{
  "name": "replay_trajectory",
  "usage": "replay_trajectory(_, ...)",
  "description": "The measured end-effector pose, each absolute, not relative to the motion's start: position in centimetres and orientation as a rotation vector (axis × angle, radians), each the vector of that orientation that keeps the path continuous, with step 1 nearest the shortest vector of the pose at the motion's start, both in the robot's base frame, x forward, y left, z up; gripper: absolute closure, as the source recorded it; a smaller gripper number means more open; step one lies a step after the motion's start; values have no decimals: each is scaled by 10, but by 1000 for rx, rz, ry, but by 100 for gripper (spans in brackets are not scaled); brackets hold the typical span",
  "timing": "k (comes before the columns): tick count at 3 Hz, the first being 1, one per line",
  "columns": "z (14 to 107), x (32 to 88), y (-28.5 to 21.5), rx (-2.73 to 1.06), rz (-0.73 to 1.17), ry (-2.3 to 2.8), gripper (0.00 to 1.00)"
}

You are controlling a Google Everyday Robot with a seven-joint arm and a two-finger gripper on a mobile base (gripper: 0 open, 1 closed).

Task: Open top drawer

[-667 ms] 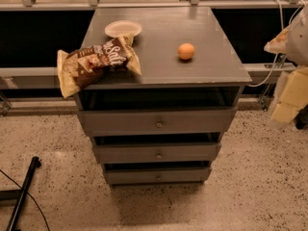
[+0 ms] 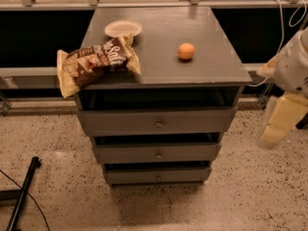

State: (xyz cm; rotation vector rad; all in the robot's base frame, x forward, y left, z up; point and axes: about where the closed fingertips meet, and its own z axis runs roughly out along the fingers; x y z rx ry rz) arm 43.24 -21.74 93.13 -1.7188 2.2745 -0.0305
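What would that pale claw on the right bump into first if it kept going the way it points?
Probably the speckled floor. The claw hangs right of the cabinet, pointing down and slightly left, so it looks set to miss the top drawer, though depth is unclear.

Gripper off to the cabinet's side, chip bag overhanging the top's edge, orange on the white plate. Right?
No. The camera view shows the orange apart from the white plate, on the bare top of the cabinet. The rest holds: the gripper is off to the cabinet's side, away from the top drawer, and the chip bag overhangs the top's edge.
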Motion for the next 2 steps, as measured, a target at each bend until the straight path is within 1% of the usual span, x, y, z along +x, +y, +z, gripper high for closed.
replay_trajectory(1, 885, 423, -203, -1800, 23, 2173, 0)
replay_trajectory(2, 882, 424, -203, -1825, 5, 2144, 0)
